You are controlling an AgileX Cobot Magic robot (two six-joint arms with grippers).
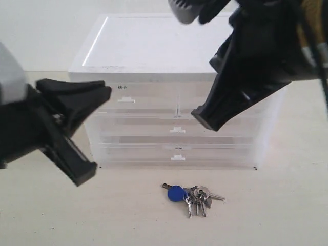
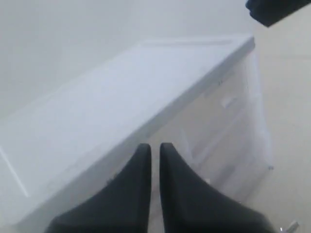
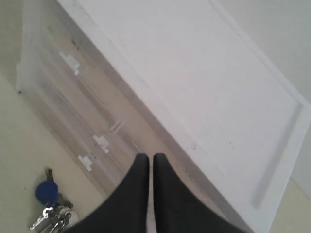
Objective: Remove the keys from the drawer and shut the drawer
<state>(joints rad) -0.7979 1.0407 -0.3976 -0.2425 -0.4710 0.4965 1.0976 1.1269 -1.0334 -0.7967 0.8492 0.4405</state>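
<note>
My left fingers (image 2: 141,160) are almost pressed together, only a thin slit between them, holding nothing. My right fingers (image 3: 141,167) are the same. The keys (image 1: 192,196) lie on the table (image 1: 77,220) just in front of the cabinet (image 1: 154,48). The middle drawer (image 1: 138,128) sits pushed in.

The left gripper (image 2: 154,146) and right gripper (image 3: 151,156) have matte black, wedge-shaped fingers tapering to narrow tips.
</note>
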